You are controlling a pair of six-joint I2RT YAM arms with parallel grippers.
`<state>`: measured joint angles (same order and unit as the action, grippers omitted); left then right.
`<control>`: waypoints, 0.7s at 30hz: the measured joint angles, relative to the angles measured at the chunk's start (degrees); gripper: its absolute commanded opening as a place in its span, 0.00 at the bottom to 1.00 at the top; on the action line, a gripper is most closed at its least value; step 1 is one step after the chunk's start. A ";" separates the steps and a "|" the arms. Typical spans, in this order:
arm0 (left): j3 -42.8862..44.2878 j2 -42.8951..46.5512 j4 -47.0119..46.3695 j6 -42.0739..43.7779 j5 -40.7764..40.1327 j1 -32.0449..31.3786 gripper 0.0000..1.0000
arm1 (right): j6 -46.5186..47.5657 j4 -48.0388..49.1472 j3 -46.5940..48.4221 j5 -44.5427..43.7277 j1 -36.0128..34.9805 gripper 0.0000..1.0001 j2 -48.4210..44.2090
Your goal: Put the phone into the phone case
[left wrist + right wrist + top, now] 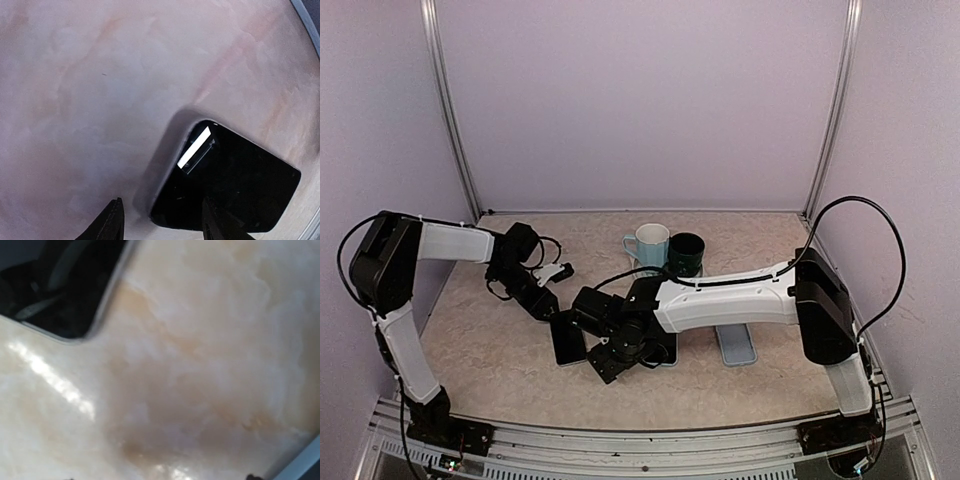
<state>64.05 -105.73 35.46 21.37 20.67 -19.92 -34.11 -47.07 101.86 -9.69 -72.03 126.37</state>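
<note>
The black phone (568, 342) lies flat on the table, left of centre. Its glossy screen (235, 185) fills the lower right of the left wrist view. My left gripper (548, 305) hovers at the phone's far corner, open; one fingertip (112, 220) is over bare table, the other (220, 225) over the screen. My right arm reaches across, and my right gripper (607, 360) stands open just right of the phone with only table between its tips. A corner of the phone (60, 290) shows at the top left of the right wrist view. The grey-blue phone case (735, 345) lies apart to the right.
A pale blue mug (648, 243) and a dark green mug (686, 253) stand behind the arms at the table's middle back. The right forearm (730, 300) spans the table between the phone and the case. Enclosure walls close in the table's sides.
</note>
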 measured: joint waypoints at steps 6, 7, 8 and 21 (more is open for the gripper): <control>-1.29 0.52 4.42 2.49 6.99 -1.09 0.52 | -0.68 -0.04 -0.04 -2.38 -0.04 0.99 -0.59; -1.60 0.63 5.42 2.89 8.22 -1.25 0.52 | -0.81 -0.07 0.28 -2.89 -0.09 0.99 -0.59; -1.90 0.79 6.58 3.28 9.33 -1.42 0.52 | -0.87 -0.02 0.44 -3.34 -0.20 0.99 -0.59; -3.63 1.42 14.56 7.10 15.47 -7.28 0.55 | -0.48 15.85 -14.01 -9.79 -0.96 0.99 -10.49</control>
<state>60.42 -104.31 50.02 28.47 36.14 -27.20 -34.59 -31.22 87.85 -19.49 -72.99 115.87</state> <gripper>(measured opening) 0.532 0.993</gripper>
